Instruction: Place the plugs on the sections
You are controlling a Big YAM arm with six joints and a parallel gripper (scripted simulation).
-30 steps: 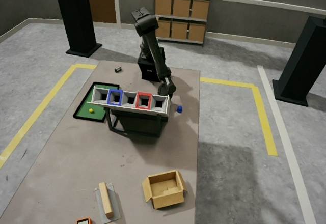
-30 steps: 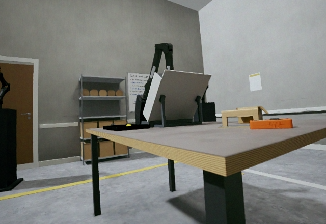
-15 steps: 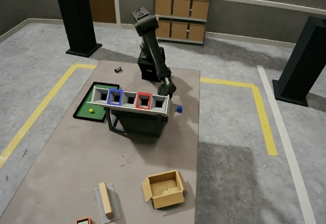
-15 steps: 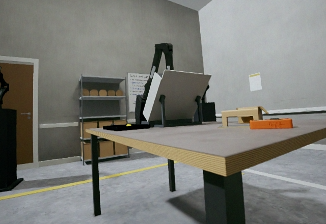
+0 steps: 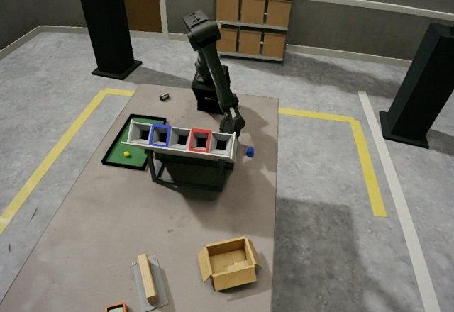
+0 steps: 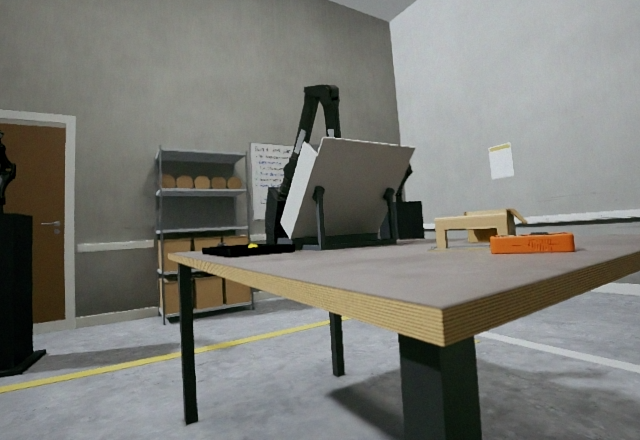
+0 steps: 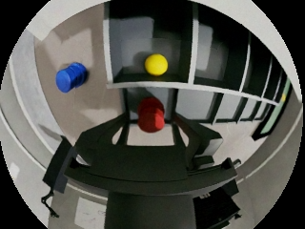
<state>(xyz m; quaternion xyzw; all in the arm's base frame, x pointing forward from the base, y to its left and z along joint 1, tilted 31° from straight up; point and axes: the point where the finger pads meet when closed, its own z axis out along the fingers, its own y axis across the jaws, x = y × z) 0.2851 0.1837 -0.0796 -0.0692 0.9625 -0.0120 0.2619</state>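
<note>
In the wrist view my gripper (image 7: 151,114) is open, its fingers apart on either side of the red plug (image 7: 151,114). The plug stands on the flat front part of the end section nearest the blue plug. A yellow marble (image 7: 156,64) lies deeper in that same section. The blue plug (image 5: 250,152) (image 7: 71,77) lies on the table beside the rack. The red-banded funnel (image 5: 201,130) and blue-banded funnel (image 5: 161,126) are in the top row. Another yellow marble (image 5: 126,154) (image 6: 252,245) is in the green tray (image 5: 123,166). The fingertips are hidden in the top and exterior views.
The tilted white cover (image 6: 361,192) and its dark stand (image 5: 186,185) are on the far side of the rack from the arm. An open cardboard box (image 5: 234,280), a wooden block (image 5: 147,279) and an orange device (image 5: 124,308) are farther along the table.
</note>
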